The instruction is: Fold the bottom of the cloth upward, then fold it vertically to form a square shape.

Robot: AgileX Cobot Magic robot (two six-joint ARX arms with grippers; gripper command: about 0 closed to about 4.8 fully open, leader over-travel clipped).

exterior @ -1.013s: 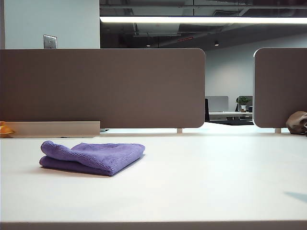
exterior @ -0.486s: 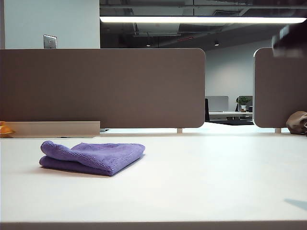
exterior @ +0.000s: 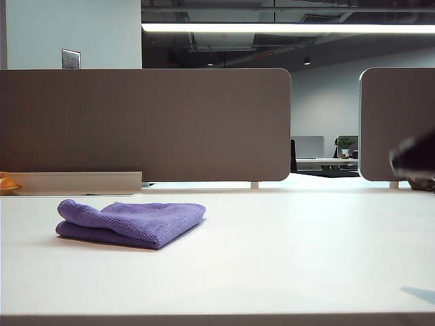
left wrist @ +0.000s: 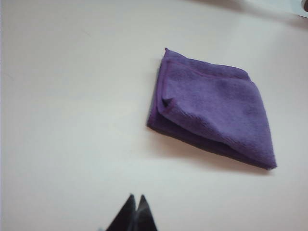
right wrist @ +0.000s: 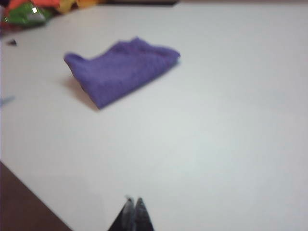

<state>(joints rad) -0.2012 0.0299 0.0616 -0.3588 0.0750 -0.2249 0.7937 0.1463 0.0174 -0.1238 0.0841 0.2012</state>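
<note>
A white table [exterior: 285, 251] is spread beneath the grippers; brown partitions [exterior: 146, 125] are set up beyond them, and colourful wrappers [right wrist: 29, 10] are glimpsed farther off.

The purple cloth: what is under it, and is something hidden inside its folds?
The folded cloth lies directly on the white table. Between its layers only a small dark gap shows; anything deeper inside is covered.

Folded cloth [exterior: 130, 223] on table [exterior: 285, 251], left of centre, before partitions [exterior: 146, 124].
</note>
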